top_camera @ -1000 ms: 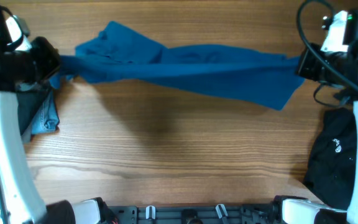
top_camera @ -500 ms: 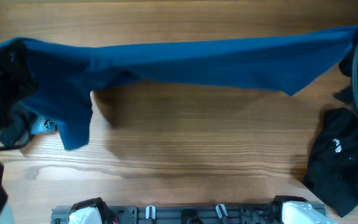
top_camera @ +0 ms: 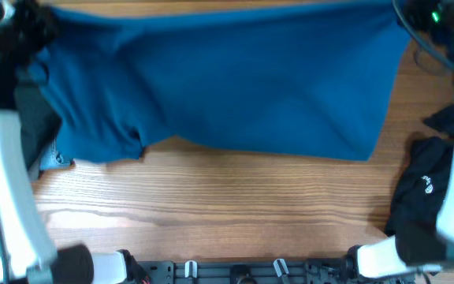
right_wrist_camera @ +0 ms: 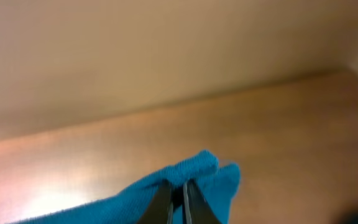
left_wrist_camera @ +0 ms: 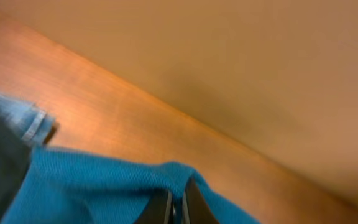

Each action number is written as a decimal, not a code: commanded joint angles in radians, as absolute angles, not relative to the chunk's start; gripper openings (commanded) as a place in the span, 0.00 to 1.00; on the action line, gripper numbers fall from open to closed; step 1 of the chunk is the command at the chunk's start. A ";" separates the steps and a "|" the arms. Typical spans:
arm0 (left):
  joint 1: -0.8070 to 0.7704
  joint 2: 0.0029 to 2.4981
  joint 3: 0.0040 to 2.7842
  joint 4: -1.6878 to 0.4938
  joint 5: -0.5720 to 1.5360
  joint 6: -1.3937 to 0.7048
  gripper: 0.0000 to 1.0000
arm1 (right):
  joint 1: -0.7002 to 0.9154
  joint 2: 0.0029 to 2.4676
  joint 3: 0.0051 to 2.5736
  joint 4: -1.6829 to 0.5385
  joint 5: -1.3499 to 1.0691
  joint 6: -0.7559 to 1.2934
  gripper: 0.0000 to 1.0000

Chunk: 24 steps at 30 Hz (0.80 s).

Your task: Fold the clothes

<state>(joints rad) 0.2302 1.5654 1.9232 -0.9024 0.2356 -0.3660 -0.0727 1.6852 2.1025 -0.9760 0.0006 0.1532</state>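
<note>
the shirt (top_camera: 227,87) hangs spread over the far half of the table (top_camera: 235,205), long axis left to right. the left gripper (left_wrist_camera: 178,202) and right gripper (right_wrist_camera: 178,193) each pinch a top corner tight, one at either end. laying it flat likely needs both arms together.

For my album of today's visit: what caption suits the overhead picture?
Two robot arms hold a teal shirt spread wide over a wooden table, black clothes waiting beside.

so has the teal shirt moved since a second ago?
Yes. The teal shirt spread out wide, its lower left edge now down level with the denim piece, which stayed put.
</note>
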 commanded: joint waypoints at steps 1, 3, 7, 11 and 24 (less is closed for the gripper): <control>0.238 1.700 1.932 -0.669 0.282 -0.468 0.04 | -0.080 1.774 2.115 -0.758 0.003 0.266 0.04; 0.238 1.736 1.933 -0.521 0.292 -0.555 0.04 | -0.080 1.787 2.115 -0.590 -0.025 0.275 0.04; 0.238 1.757 1.979 -0.308 0.307 -0.658 0.04 | -0.084 1.774 2.153 -0.336 -0.030 0.318 0.04; 0.240 1.757 2.148 -0.224 0.270 -0.659 0.04 | -0.117 1.769 2.311 -0.308 -0.004 0.309 0.04; 0.223 1.784 2.358 -0.951 0.284 -0.449 0.04 | -0.158 1.815 2.376 -0.938 0.191 0.217 0.04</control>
